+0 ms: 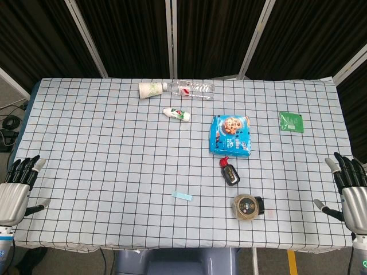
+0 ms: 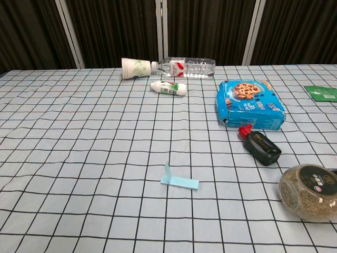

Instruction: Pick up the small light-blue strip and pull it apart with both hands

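Both robot hands, left [image 1: 16,192] and right [image 1: 351,195], are spread and empty, partly cut off, while the thin light-blue strip [image 2: 179,181] lies flat with one end folded up.

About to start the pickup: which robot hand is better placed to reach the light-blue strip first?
Neither by much; perhaps the left. The light-blue strip lies near the table's middle front, both hands open at the edges. The left robot hand has bare cloth ahead; the right robot hand would pass the round jar.
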`<state>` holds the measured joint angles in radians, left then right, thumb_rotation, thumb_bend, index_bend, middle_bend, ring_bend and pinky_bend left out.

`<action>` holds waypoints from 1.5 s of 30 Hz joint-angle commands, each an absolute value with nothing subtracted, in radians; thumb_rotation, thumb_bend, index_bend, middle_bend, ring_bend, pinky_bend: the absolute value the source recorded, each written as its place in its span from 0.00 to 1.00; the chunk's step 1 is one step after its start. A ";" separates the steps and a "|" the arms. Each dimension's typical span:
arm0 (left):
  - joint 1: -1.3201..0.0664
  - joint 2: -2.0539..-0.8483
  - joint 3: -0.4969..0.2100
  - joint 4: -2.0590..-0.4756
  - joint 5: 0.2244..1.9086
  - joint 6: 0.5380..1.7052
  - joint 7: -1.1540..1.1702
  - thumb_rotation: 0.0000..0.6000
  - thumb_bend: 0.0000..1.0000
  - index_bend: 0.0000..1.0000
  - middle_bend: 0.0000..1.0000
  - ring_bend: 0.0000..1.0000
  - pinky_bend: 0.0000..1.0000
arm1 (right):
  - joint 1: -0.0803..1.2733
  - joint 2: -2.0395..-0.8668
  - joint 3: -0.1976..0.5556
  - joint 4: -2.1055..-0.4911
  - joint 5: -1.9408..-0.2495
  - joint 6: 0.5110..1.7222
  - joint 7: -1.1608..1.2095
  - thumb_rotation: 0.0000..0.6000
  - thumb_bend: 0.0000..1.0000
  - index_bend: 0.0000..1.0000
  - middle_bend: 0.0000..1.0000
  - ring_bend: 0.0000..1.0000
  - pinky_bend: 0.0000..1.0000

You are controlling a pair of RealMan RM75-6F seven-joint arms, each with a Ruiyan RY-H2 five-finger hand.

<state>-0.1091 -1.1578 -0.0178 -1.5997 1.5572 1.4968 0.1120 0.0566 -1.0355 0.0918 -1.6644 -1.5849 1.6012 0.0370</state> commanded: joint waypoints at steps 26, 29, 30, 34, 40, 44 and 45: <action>-0.606 -1.363 -0.097 -1.475 1.836 1.075 0.182 1.00 0.11 0.29 0.00 0.00 0.00 | 0.064 -1.034 0.117 -1.689 -1.480 1.551 -0.055 1.00 0.00 0.10 0.00 0.00 0.00; -0.688 -1.418 -0.105 -1.440 1.883 1.037 0.195 1.00 0.15 0.34 0.00 0.00 0.00 | 0.065 -1.036 0.121 -1.686 -1.463 1.542 -0.064 1.00 0.00 0.10 0.00 0.00 0.00; -0.710 -1.435 -0.106 -1.429 1.892 1.024 0.195 1.00 0.17 0.36 0.00 0.00 0.00 | 0.065 -1.036 0.122 -1.685 -1.456 1.539 -0.066 1.00 0.00 0.10 0.00 0.00 0.00; -0.798 -1.504 -0.103 -1.373 1.926 0.975 0.198 1.00 0.23 0.42 0.00 0.00 0.00 | 0.067 -1.036 0.128 -1.680 -1.433 1.527 -0.067 1.00 0.00 0.10 0.00 0.00 0.00; -0.887 -1.622 -0.079 -1.268 1.941 0.934 0.182 1.00 0.27 0.46 0.00 0.00 0.00 | 0.067 -1.029 0.139 -1.672 -1.410 1.522 -0.049 1.00 0.00 0.10 0.00 0.00 0.00; -0.914 -1.672 -0.060 -1.217 1.941 0.934 0.178 1.00 0.30 0.47 0.00 0.00 0.00 | 0.065 -1.024 0.144 -1.668 -1.402 1.522 -0.031 1.00 0.00 0.10 0.00 0.00 0.00; -0.920 -1.683 -0.054 -1.204 1.940 0.934 0.181 1.00 0.30 0.47 0.00 0.00 0.00 | 0.064 -1.022 0.145 -1.667 -1.400 1.522 -0.027 1.00 0.00 0.10 0.00 0.00 0.00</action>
